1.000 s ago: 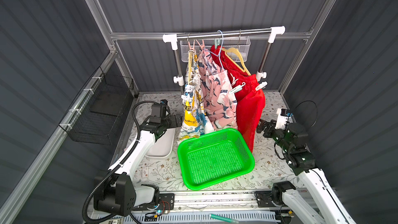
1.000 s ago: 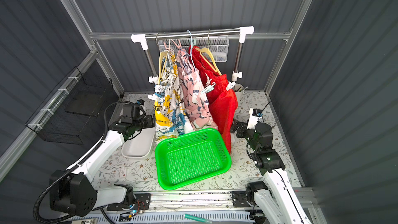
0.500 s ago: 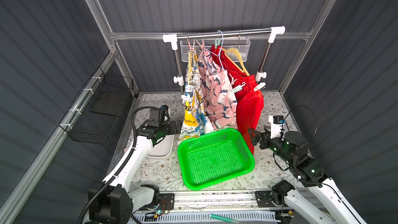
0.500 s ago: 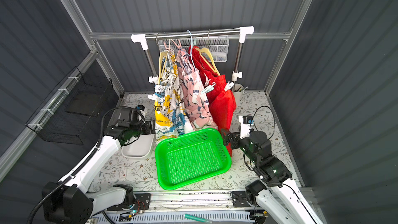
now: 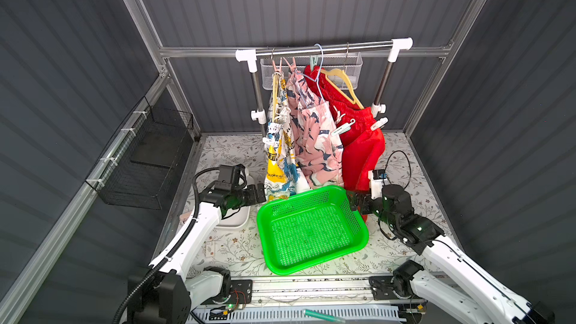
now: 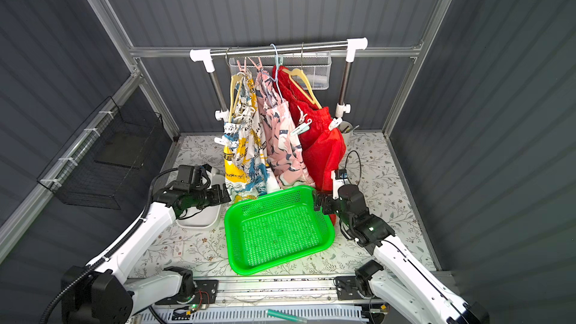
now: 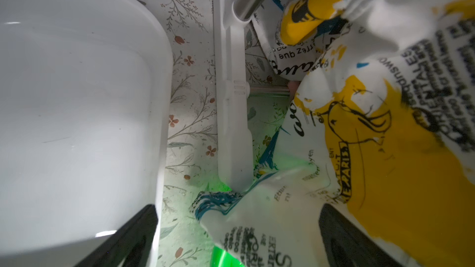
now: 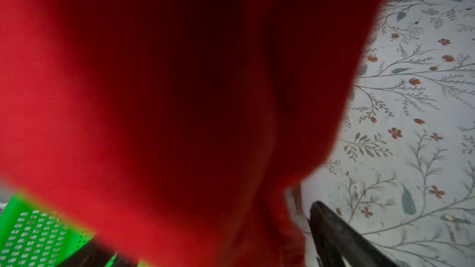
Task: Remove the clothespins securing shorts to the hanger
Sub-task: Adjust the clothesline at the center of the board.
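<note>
Clothespins: a mint clothespin (image 5: 342,128) and a white clothespin (image 5: 378,123) are clipped at the two ends of the red waistband; pink clothespins (image 5: 277,66) are clipped just under the rail (image 5: 330,49).
Shorts: the red shorts (image 5: 361,151), pink shorts (image 5: 314,148) and yellow-print shorts (image 5: 277,158) are hung side by side at the far middle, with the red pair rightmost.
Left gripper (image 5: 260,193): spread wide with nothing clamped; printed hem cloth lies between its fingers (image 7: 334,224).
Right gripper (image 5: 353,202): spread wide with nothing clamped, against the red hem.
Green basket (image 5: 311,271): set near the shorts.
White tub (image 5: 232,222): set left of the basket.

You see a shiny metal rail (image 5: 367,47), soft matt cloth shorts (image 5: 363,154), a green basket (image 5: 261,232) — glossy perforated plastic — and a smooth white tub (image 7: 77,98).
</note>
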Robot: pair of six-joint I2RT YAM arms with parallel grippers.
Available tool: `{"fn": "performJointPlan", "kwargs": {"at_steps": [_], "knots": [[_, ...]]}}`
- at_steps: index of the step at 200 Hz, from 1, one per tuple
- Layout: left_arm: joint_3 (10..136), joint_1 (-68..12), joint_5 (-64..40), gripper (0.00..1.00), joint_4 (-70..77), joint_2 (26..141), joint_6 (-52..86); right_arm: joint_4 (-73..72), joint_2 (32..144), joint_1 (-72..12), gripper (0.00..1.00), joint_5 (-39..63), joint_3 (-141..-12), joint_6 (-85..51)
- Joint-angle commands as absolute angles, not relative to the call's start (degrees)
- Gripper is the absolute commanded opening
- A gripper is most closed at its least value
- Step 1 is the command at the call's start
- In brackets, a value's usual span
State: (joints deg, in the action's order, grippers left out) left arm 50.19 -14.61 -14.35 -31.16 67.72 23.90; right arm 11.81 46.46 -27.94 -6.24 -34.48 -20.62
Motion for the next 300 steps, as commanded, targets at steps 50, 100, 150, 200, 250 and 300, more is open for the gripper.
{"fn": "performJointPlan", "kwargs": {"at_steps": [50,100,150,200,250,300], "knots": [[51.74,-15.03,-15.07,0.99,-9.15,78.70,31.49,-1.52,49.31,-16.07,0.99,2.77,-29.32,-26.59],[56.08,-15.56,-15.81,1.00,0.10,87.01,31.80,-1.39,45.88,-13.96,0.99,5.79,-27.69,-27.97],[63.44,-17.97,-17.66,0.99,3.15,95.55,30.10,2.79,41.39,-13.89,0.99,6.66,-29.07,-27.42],[72.13,-19.60,-18.46,1.00,2.16,103.26,29.27,6.34,38.80,-13.89,0.99,7.45,-30.74,-25.62],[79.29,-20.13,-20.83,0.99,0.11,109.03,28.68,7.43,38.70,-13.89,0.99,8.87,-31.16,-23.92],[76.87,-20.13,-15.94,0.99,-6.78,103.97,25.59,8.18,37.78,-14.14,0.99,9.42,-31.64,-22.44]]}}
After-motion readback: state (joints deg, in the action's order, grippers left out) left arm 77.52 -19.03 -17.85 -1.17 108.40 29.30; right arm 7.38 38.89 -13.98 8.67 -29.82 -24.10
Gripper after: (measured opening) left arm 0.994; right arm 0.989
